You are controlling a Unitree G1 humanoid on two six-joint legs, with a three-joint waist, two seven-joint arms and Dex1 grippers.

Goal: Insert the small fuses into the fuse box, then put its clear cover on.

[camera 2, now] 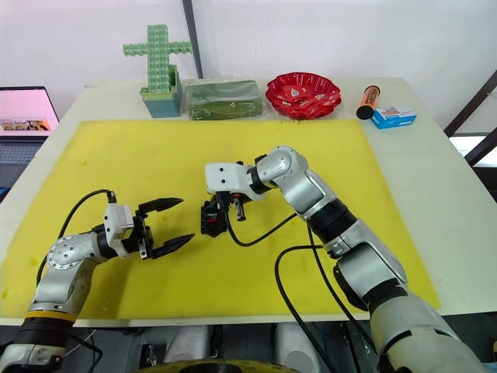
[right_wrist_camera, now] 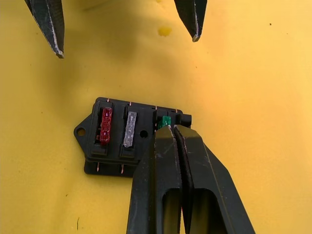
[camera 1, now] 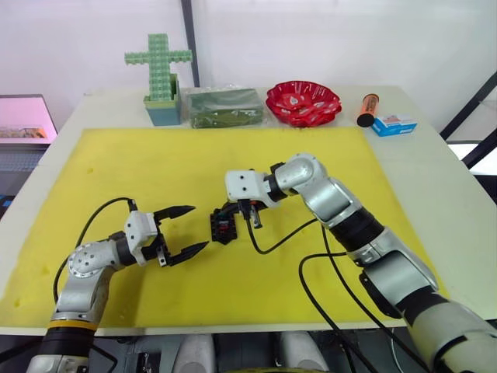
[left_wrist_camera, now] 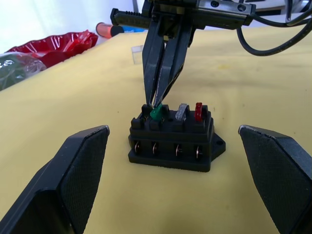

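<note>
On the yellow mat [camera 1: 140, 167], mid-desk: fuse box [camera 1: 224, 227], a small black moulded plastic block with a ribbed row of slots and a mounting ear at one end.
Slots of the fuse box: red fuse [right_wrist_camera: 105, 126] and whitish-grey fuse [right_wrist_camera: 130, 129] sit upright side by side; green fuse [left_wrist_camera: 157, 113] stands in the next slot.
Right gripper [right_wrist_camera: 171, 129]: thin black fingers pressed together, pinching the green fuse from above.
Left gripper [camera 1: 185, 231]: spread wide, just left of the fuse box, touching nothing; its broad fingers [left_wrist_camera: 73, 170] look matte and grainy.
Clear cover [left_wrist_camera: 138, 54]: small transparent rectangle lying on the mat beyond the fuse box.
Mat: soft-looking foam sheet, slightly dimpled, covering most of the white desk [camera 1: 435, 179].
Far edge of the desk: green cross of blocks [camera 1: 159, 66] standing in a teal holder, clear bag [camera 1: 224, 106] of green contents, glossy red scalloped bowl [camera 1: 303, 102], orange cylinder [camera 1: 367, 109], blue-and-white carton [camera 1: 394, 124].
</note>
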